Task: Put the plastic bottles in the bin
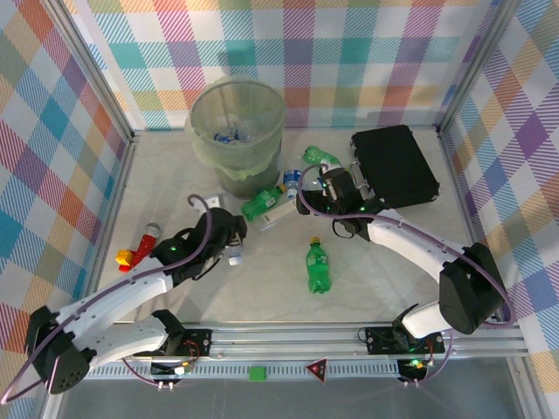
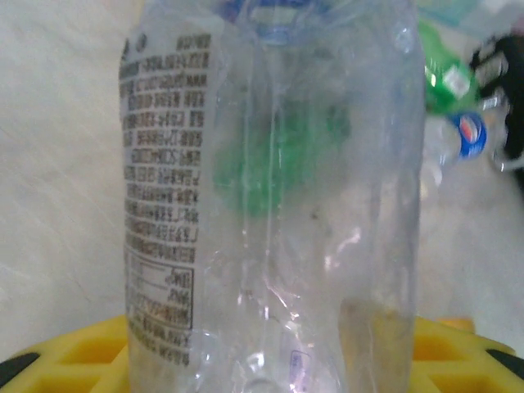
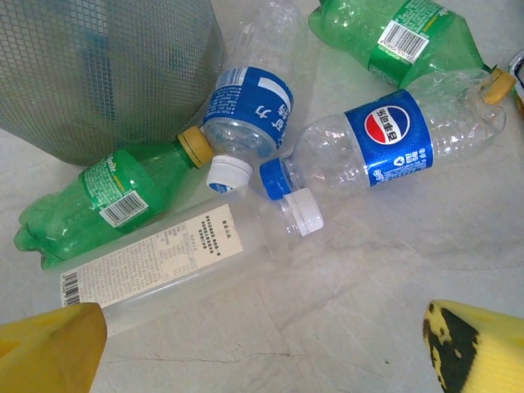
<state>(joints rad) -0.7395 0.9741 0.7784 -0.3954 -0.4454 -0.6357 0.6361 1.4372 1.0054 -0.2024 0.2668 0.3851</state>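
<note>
The left tool (image 1: 232, 243) apparently pinches a clear bottle (image 2: 278, 205), the bin (image 1: 229, 179) lying beyond to its right; the right tool (image 1: 327, 181) hovers spread.

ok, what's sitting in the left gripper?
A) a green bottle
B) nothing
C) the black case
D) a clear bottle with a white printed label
D: the left wrist view shows a clear bottle with a white printed label sitting close up in the left gripper, above its yellow base.
</note>
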